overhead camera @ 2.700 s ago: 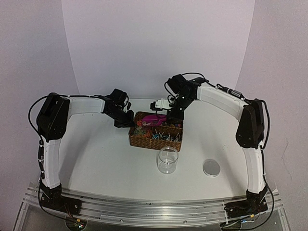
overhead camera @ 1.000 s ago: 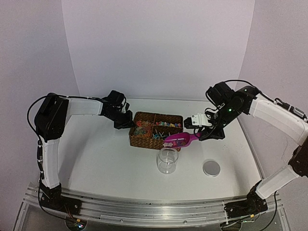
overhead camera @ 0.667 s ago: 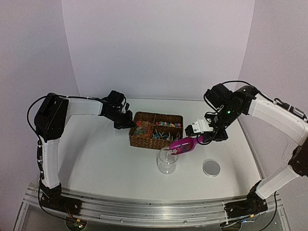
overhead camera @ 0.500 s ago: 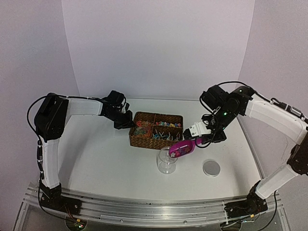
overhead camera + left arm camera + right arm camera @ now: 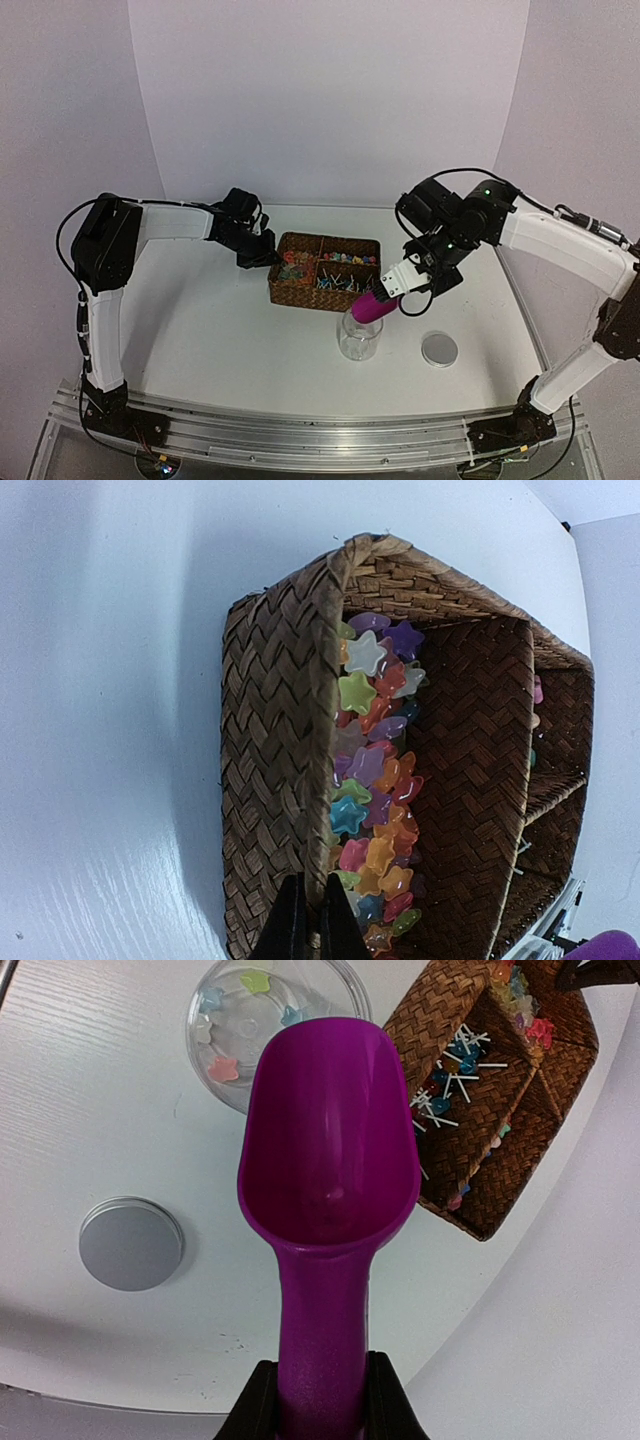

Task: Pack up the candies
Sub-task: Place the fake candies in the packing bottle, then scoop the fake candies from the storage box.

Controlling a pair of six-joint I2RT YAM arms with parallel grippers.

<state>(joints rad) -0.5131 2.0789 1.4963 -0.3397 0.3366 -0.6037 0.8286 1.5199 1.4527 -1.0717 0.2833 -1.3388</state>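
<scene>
Small star-shaped candies in mixed colours fill the left compartment of the wicker basket. My left gripper is shut on the basket's left rim. My right gripper is shut on the handle of the magenta scoop. The scoop is tipped mouth-down over the clear glass jar, and its bowl looks empty. A few candies lie on the bottom of the jar.
A round silver lid lies on the table right of the jar; it also shows in the right wrist view. White-sticked lollipops fill a near compartment of the basket. White walls close the back and sides.
</scene>
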